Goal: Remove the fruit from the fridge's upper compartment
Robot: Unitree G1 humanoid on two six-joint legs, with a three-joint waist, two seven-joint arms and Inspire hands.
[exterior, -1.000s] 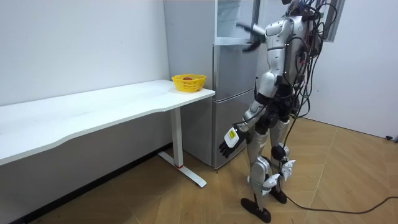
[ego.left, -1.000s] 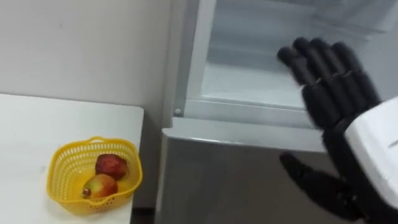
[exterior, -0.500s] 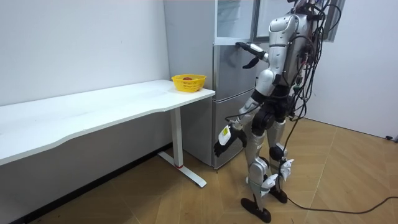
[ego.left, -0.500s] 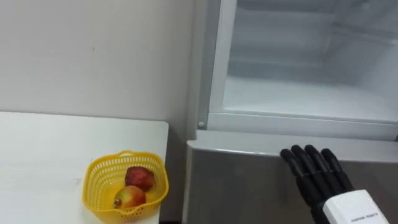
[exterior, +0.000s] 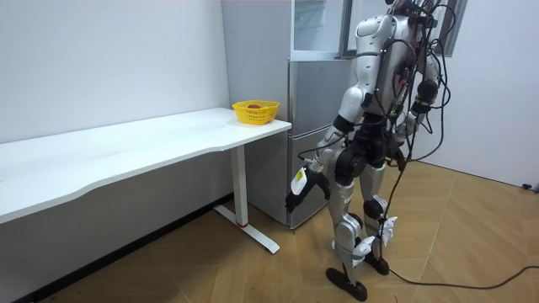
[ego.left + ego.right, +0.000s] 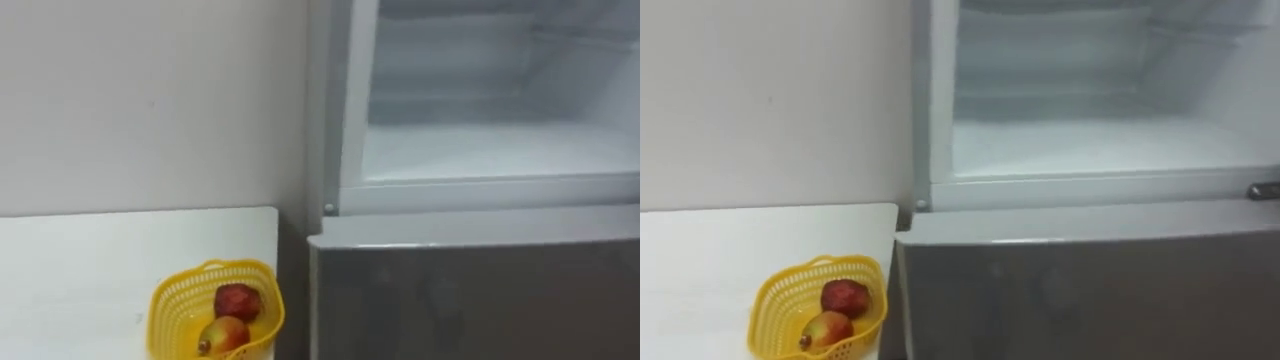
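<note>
The upper fridge compartment point(image 6: 480, 150) stands open in front of me, and what I see of it is a white floor point(image 6: 1090, 140) and white walls. Below it is the shut grey lower door point(image 6: 470, 300). In the room view I stand upright close to the fridge point(image 5: 316, 101). My left hand point(image 5: 296, 194) hangs low at my side, on the room view's left, with relaxed fingers and nothing in it.
A yellow basket point(image 6: 170, 300) holding a red fruit point(image 6: 237, 300) and a red-yellow fruit point(image 6: 223, 335) sits on the white table point(image 6: 90, 260) left of the fridge, near the table's corner. The table point(image 5: 126, 151) runs along the wall. Wooden floor lies behind me.
My right hand, raised at the fridge opening a second ago, has dropped and left the eye view. In the room view that arm came down. The head camera has shifted.
</note>
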